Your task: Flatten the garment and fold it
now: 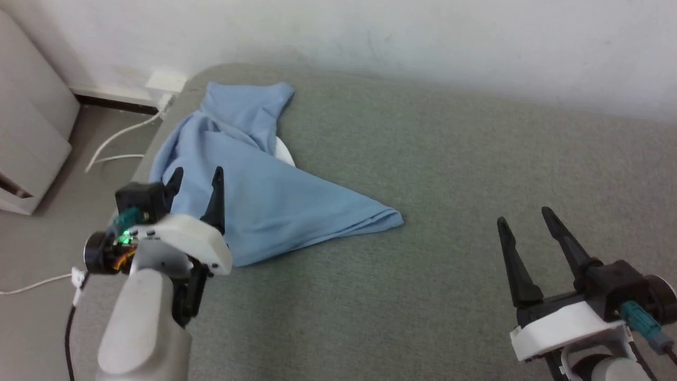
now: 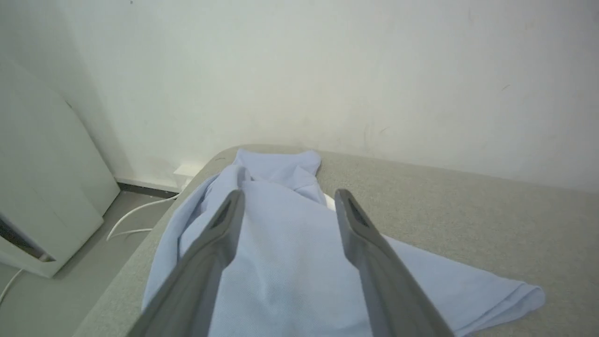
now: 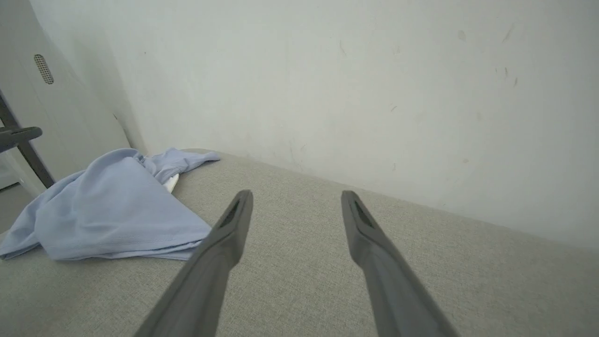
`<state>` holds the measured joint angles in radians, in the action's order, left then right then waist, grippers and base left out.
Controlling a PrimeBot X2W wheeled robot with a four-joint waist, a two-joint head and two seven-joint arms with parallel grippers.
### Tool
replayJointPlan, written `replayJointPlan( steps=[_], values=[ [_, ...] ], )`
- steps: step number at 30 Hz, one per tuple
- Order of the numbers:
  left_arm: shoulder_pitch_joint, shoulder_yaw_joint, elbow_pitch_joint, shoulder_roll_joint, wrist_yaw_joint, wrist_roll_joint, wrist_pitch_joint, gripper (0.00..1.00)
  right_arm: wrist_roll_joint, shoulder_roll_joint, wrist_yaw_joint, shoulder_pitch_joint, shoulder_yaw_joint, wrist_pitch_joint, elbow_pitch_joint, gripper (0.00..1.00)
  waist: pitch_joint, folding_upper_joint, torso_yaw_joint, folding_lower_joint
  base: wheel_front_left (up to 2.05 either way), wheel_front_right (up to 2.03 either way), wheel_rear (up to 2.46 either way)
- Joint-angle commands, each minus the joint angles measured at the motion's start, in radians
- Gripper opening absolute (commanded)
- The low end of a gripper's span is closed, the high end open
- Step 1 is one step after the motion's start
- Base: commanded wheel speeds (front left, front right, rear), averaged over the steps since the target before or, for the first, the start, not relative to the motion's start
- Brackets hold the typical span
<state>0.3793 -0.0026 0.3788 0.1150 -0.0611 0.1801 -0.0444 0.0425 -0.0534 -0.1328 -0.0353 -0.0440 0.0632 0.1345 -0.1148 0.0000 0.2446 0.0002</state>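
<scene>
Left tool (image 1: 197, 172) hides the garment (image 1: 275, 201) near edge.

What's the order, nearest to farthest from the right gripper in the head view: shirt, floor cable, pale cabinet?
1. Shirt: on the grey surface, left of the right gripper.
2. Cable: on the floor, beyond the surface's left edge.
3. Cabinet: far left.

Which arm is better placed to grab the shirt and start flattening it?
Left. The left gripper hangs open directly over the bunched garment at the left edge of the grey surface; the right gripper, also open, is over bare fabric well apart from it.
</scene>
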Motion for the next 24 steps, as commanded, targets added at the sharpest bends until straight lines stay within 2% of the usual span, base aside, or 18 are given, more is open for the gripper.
replayJointPlan(
  steps=[1, 9, 16, 17, 18, 19, 24],
  values=[
    [0.037, -0.001, 0.044, 0.012, -0.008, 0.015, 0.021, 1.00, -0.002, 0.002, 0.001, 0.015, -0.001, 0.002, 0.010, 1.00, -0.045, 0.0000, -0.044, -0.0002, 0.00, 0.00, 0.00],
    [0.174, 0.005, 0.320, 0.061, -0.027, 0.090, 0.210, 1.00, 0.010, 0.002, 0.001, 0.040, -0.002, 0.009, 0.011, 1.00, -0.105, 0.0000, -0.090, -0.0002, 0.00, 0.00, 0.00],
    [0.246, -0.061, 0.487, 0.077, -0.041, 0.143, 0.469, 0.98, 0.025, 0.002, 0.002, 0.055, -0.005, 0.019, 0.001, 1.00, -0.125, 0.0000, -0.091, -0.0002, 0.00, 0.00, 0.00],
    [0.253, -0.076, 0.494, 0.080, -0.042, 0.150, 0.492, 0.49, 0.026, 0.002, 0.002, 0.056, -0.006, 0.021, -0.001, 1.00, -0.125, 0.0000, -0.089, -0.0002, 0.00, 0.00, 0.00],
    [0.260, -0.089, 0.497, 0.084, -0.043, 0.159, 0.506, 0.29, 0.029, 0.002, 0.002, 0.056, -0.007, 0.023, -0.004, 1.00, -0.123, 0.0000, -0.086, -0.0002, 0.00, 0.00, 0.00],
    [0.267, -0.099, 0.497, 0.086, -0.044, 0.171, 0.516, 0.00, 0.032, 0.002, 0.002, 0.056, -0.008, 0.024, -0.005, 1.00, -0.121, 0.0000, -0.083, -0.0002, 0.00, 0.00, 0.00],
    [0.288, -0.145, 0.507, 0.116, -0.049, 0.230, 0.568, 0.00, 0.043, 0.003, 0.002, 0.057, -0.018, 0.035, -0.012, 1.00, -0.098, 0.0000, -0.068, -0.0002, 0.00, 0.00, 0.00]
  ],
)
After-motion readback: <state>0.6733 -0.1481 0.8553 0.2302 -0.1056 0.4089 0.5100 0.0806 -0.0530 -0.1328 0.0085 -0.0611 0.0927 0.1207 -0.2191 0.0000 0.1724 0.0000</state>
